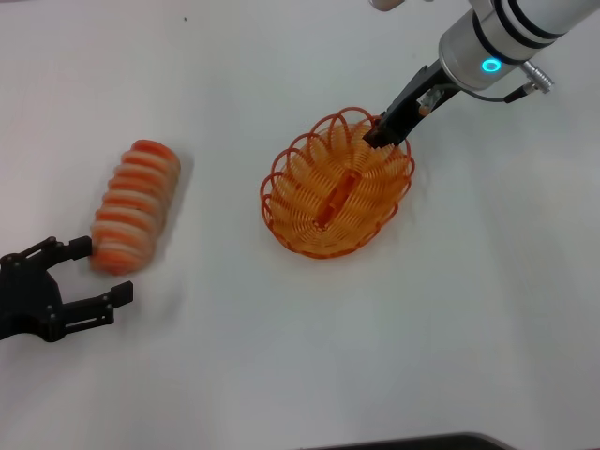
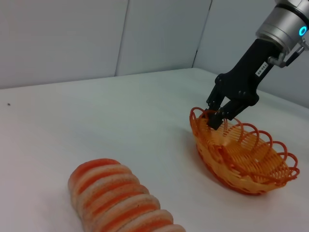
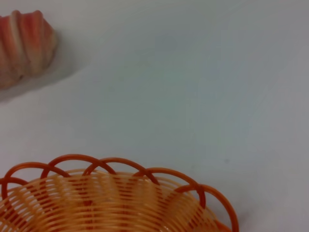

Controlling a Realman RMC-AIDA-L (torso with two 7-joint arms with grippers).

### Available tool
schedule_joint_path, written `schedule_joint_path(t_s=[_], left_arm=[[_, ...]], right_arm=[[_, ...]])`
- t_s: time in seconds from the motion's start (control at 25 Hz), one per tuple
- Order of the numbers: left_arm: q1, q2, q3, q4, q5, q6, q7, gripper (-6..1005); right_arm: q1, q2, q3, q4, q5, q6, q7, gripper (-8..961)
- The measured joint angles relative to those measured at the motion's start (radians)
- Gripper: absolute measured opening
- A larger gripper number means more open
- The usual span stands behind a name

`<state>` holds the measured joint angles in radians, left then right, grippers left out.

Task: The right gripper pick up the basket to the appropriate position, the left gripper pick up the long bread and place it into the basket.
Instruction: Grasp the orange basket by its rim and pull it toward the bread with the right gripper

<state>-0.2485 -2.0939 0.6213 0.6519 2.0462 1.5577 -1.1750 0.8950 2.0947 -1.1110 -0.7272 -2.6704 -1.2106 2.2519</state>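
Note:
The orange wire basket [image 1: 336, 197] stands on the white table, right of centre; it also shows in the left wrist view [image 2: 244, 157] and the right wrist view [image 3: 111, 203]. My right gripper [image 1: 381, 137], with the blue ring, is at the basket's far right rim, its fingers still partly open and closing around the rim, as the left wrist view [image 2: 218, 118] shows. The long bread [image 1: 136, 204] lies on the table at the left, also seen in the left wrist view [image 2: 118, 200]. My left gripper [image 1: 103, 270] is open and empty just in front of the bread's near end.
The white table [image 1: 309, 356] lies all around the basket and bread. Grey wall panels [image 2: 96, 38] stand behind the table's far edge. A dark edge [image 1: 412, 442] shows at the bottom of the head view.

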Motion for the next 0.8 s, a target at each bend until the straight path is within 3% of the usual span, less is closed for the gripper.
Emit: schedule_joint_path(t_s=[0.08, 0.52, 0.8], left_arm=[[0.000, 0.000, 0.000, 0.000, 0.000, 0.001, 0.000, 933], [-0.002, -0.002, 0.000, 0.000, 0.000, 0.002, 0.000, 933], [-0.002, -0.002, 0.000, 0.000, 0.000, 0.002, 0.000, 933]], right_arm=[[-0.002, 0.000, 0.000, 0.000, 0.000, 0.000, -0.001, 336], [-0.019, -0.006, 0.020, -0.001, 0.044, -0.011, -0.007, 166], [-0.050, -0.033, 0.155, -0.024, 0.144, -0.134, -0.008, 136]])
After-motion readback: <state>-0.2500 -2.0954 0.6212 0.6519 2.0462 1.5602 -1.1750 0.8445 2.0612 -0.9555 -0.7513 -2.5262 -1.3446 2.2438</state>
